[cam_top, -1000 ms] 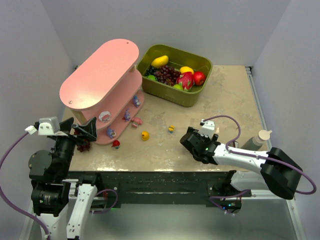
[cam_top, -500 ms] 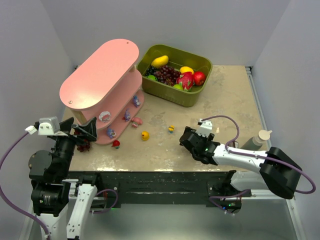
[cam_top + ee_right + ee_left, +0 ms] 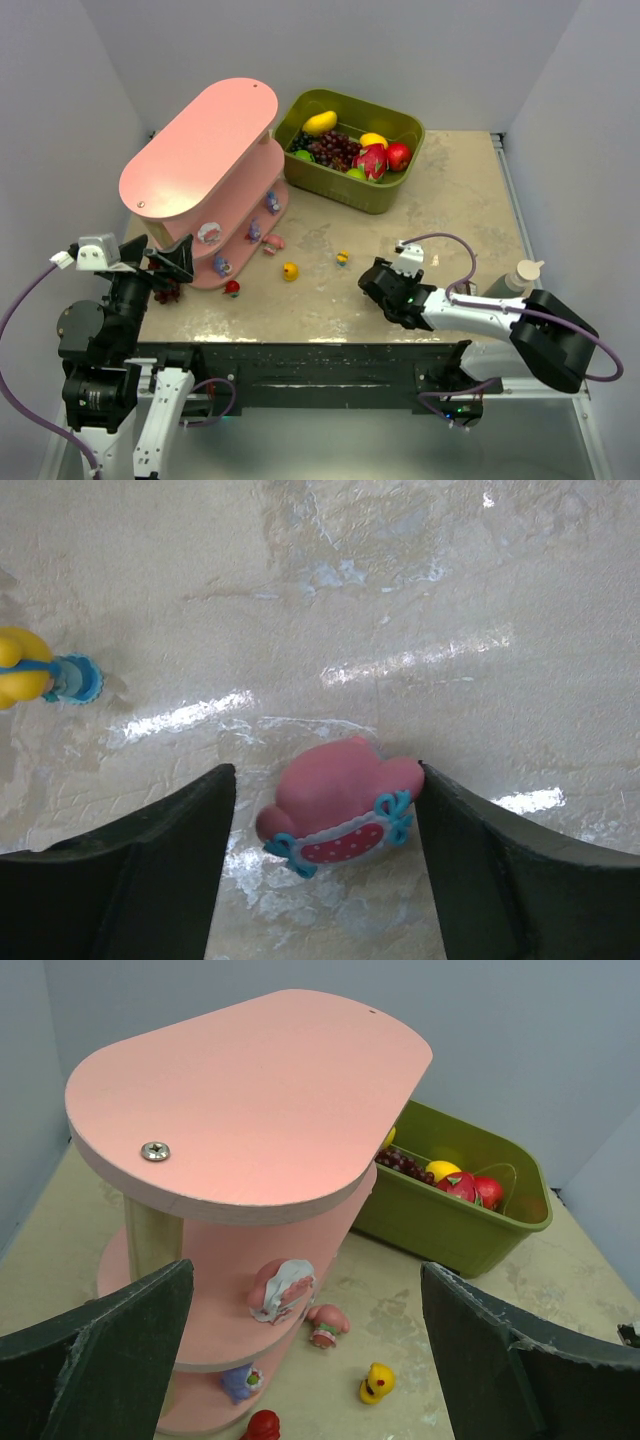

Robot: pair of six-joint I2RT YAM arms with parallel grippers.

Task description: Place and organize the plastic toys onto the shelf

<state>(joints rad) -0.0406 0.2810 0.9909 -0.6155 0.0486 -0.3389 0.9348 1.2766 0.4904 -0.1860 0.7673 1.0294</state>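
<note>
The right claw [image 3: 322,776], open and not yet clenched, straddles a small pink toy [image 3: 335,805] on the table [image 3: 450,190] well right of the shelf [image 3: 200,150]; as one finger sits closer, the squeeze may push the toy out sideways.

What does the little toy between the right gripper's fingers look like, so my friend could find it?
Find the tan marbled tabletop in front of the olive-green plastic bin, where the right gripper hangs low. Between its black fingers lies a tiny pink plastic figurine. Unlike the yellow toy with a blue frilly base beside it, it is pink, with a red dotted band trimmed in blue.
</note>
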